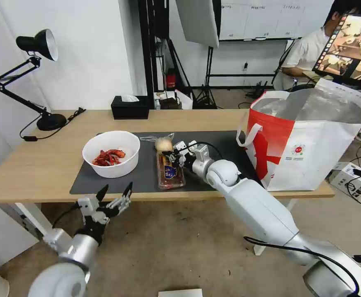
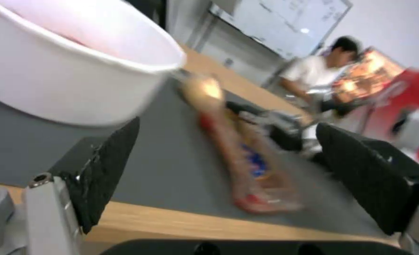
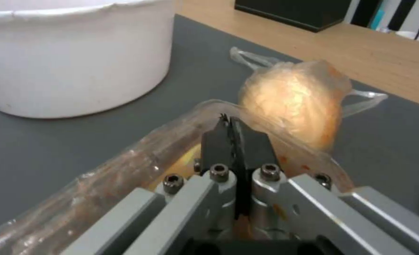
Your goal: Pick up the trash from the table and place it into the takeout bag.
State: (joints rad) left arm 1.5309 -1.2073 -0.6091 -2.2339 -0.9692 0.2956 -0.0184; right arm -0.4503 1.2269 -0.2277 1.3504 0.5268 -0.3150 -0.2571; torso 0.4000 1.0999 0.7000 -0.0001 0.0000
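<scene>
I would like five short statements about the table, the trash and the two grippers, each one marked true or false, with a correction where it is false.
1. The white round bowl holding red food scraps stands on the dark grey rectangular mat. True.
2. The right gripper is wide open above the bowl. False: its fingers are shut on the rim of the clear plastic clamshell tray.
3. The clear bag with a beige lump lies against the tray's far end. True.
4. The left gripper holds the bowl. False: it is open, in front of the table's near edge, holding nothing.
5. The big white and red takeout bag lies flat on the floor. False: it stands upright on the light-wood table.
</scene>
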